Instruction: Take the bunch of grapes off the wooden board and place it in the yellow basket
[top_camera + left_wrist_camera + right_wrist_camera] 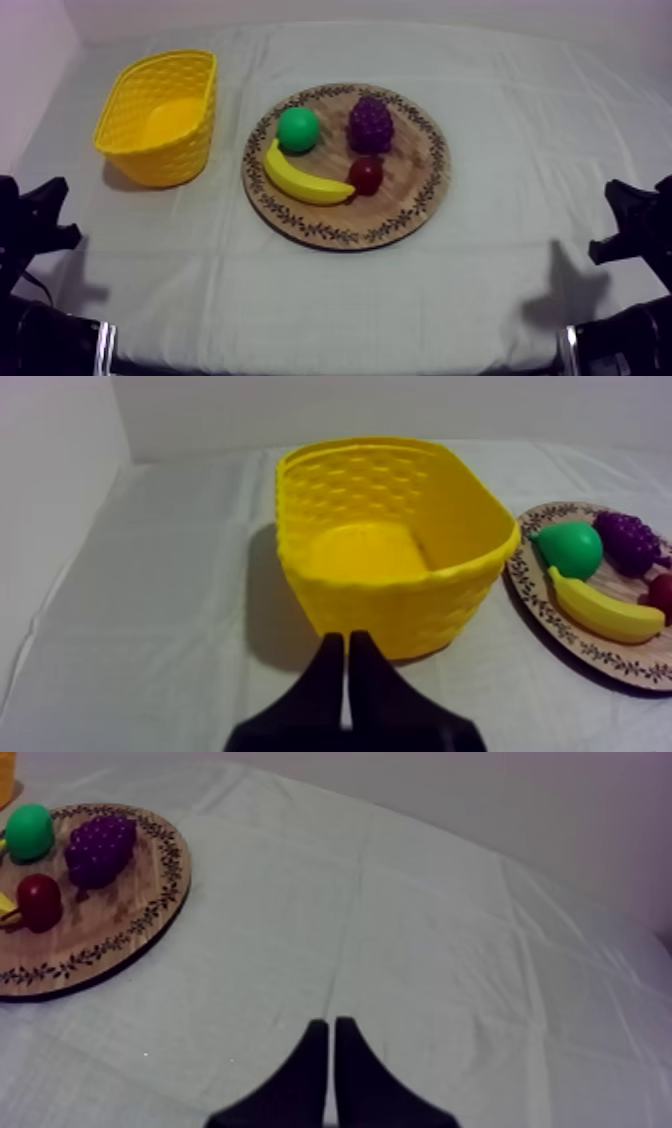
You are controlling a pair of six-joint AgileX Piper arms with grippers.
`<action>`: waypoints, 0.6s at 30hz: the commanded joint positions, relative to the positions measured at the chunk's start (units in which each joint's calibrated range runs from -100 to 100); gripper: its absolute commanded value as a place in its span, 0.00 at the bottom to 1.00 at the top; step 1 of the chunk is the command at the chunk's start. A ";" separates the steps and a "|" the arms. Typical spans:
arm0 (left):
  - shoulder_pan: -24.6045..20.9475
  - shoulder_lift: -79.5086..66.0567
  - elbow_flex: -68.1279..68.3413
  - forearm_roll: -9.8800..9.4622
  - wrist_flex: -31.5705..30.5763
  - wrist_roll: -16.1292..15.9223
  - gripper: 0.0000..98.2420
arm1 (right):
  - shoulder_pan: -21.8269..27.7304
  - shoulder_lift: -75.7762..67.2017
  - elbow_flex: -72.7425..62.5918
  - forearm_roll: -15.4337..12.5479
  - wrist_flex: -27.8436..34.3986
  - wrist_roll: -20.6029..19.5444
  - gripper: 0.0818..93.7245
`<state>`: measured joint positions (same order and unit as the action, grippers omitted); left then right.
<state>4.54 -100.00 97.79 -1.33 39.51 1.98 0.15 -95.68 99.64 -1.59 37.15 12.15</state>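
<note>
On the far part of the wooden board (405, 172), the bunch of grapes (370, 124) lies well apart from the left gripper (346, 638) and right gripper (331, 1024), both pressed together on nothing; the yellow basket (165, 160) stands left of it

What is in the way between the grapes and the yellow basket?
The pear sits on the wooden board directly between the bunch of grapes and the yellow basket, with the banana beside it. Lifted high, the grapes would probably clear both.
</note>
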 commanded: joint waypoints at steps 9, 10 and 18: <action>1.22 4.43 -6.18 0.36 2.77 -0.73 0.00 | 0.00 0.00 0.03 0.00 -0.05 0.00 0.00; 1.55 5.97 -7.41 0.42 2.63 -0.78 0.00 | 0.00 0.00 0.03 0.00 -0.05 0.00 0.00; 4.54 18.88 -18.91 1.66 1.37 -1.57 0.00 | 0.00 0.00 0.03 0.00 -0.05 0.00 0.00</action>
<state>8.46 -85.02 82.22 0.00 41.00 0.44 0.15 -95.68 99.64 -1.59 37.07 12.15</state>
